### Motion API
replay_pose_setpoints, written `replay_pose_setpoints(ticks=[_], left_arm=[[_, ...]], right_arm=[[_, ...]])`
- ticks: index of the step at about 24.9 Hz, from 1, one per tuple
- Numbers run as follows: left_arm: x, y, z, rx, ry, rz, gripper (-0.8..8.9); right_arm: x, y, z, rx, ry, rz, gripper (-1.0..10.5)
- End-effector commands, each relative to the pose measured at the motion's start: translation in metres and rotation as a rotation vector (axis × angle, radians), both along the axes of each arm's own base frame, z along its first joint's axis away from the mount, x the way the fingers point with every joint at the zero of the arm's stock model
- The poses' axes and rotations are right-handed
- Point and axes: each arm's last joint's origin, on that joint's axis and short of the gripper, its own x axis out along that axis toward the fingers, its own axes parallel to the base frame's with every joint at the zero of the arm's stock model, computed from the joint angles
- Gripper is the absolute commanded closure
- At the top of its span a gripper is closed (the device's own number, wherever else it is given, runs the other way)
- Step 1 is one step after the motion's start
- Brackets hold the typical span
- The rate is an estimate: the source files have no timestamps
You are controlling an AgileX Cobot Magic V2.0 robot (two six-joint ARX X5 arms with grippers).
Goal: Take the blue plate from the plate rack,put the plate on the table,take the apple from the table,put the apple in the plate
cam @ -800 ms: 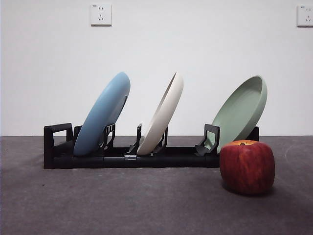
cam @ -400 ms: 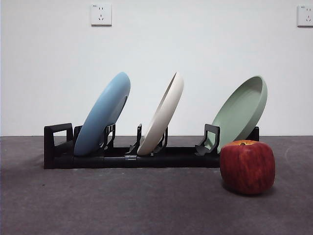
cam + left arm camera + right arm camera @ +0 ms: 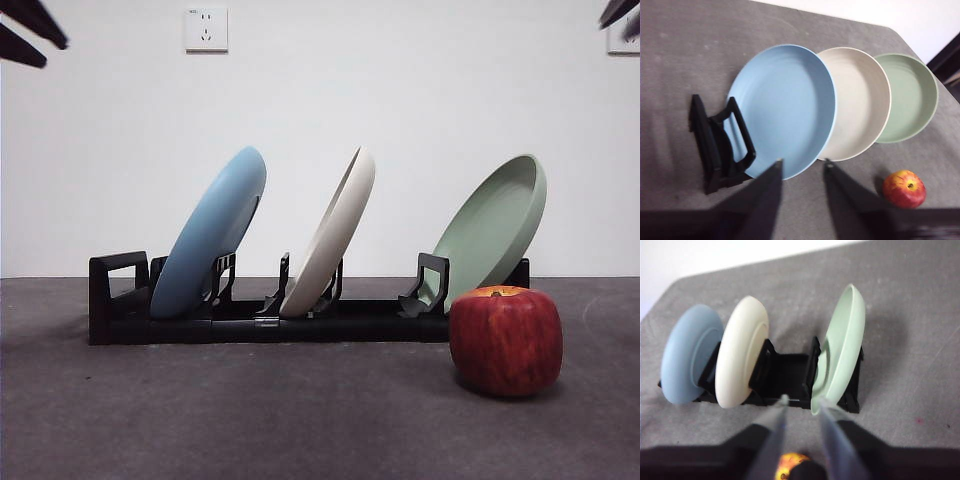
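The blue plate (image 3: pixel 210 232) leaned in the end slot of the rack (image 3: pixel 120 300), beside a cream plate (image 3: pixel 332 232) and a green plate (image 3: pixel 495 225). The apple (image 3: pixel 505 340) sat on the table (image 3: pixel 250 410) just before the rack's green-plate end. Left gripper (image 3: pixel 801 164) and right gripper (image 3: pixel 801 400) hung above, jaws apart, holding nothing.

White wall (image 3: pixel 400 90), 2 sockets (image 3: pixel 206 29)

Nothing legible shows in any view. The wall sockets (image 3: pixel 206 29) bear a tiny mark too small to read. The plates and rack carry no lettering.
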Motion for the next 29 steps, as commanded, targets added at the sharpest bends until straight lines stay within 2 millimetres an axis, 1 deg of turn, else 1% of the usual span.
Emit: replay_pose_setpoints(ticks=[1,4,6,10,13,16,18,21,23,24,25,27,28,29], left_arm=[[0.009,-0.005,0.002,-0.001,-0.009,-0.028,4.68],[0.02,-0.013,0.007,-0.01,0.004,-0.055,4.68],[0.036,-0.025,0.015,-0.007,0.025,-0.101,4.68],[0.077,-0.055,0.03,0.011,0.07,-0.176,4.68],[0.105,-0.079,0.033,0.087,0.101,-0.179,4.69],[0.132,-0.1,0.022,0.127,0.127,-0.185,4.68],[0.146,-0.107,0.008,0.155,0.163,-0.17,4.68],[0.159,-0.114,-0.015,0.184,0.217,-0.166,4.68],[0.163,-0.117,-0.023,0.2,0.235,-0.157,4.69],[0.163,-0.117,-0.023,0.208,0.235,-0.149,4.8],[0.163,-0.117,-0.023,0.214,0.233,-0.142,5.59],[0.163,-0.117,-0.023,0.221,0.223,-0.155,7.93],[0.163,-0.117,-0.023,0.223,0.223,-0.155,8.25],[0.163,-0.117,-0.022,0.222,0.221,-0.155,8.22]], right_arm=[[0.007,0.001,0.001,-0.009,0.006,0.008,6.6],[0.01,0.001,-0.001,-0.01,0.019,0.008,6.6],[0.01,0.001,-0.001,-0.01,0.02,0.008,6.6],[0.009,0.001,-0.002,-0.011,0.03,0.008,6.6],[0.009,0.001,-0.002,-0.012,0.031,0.008,6.6],[0.009,0.001,-0.002,-0.013,0.03,0.008,6.6],[0.009,0.001,-0.002,-0.013,0.03,0.008,6.6],[0.009,0.001,-0.002,-0.035,0.02,0.017,6.6],[0.009,0.001,-0.002,-0.035,0.021,0.017,6.6],[0.009,0.001,-0.002,-0.035,0.02,0.017,6.6],[0.009,0.001,-0.002,-0.035,0.021,0.017,6.6],[0.009,0.001,-0.002,-0.035,0.021,0.017,6.6],[0.009,0.001,-0.002,-0.037,0.02,0.014,6.6],[0.009,0.001,-0.002,-0.037,0.02,0.014,6.6]])
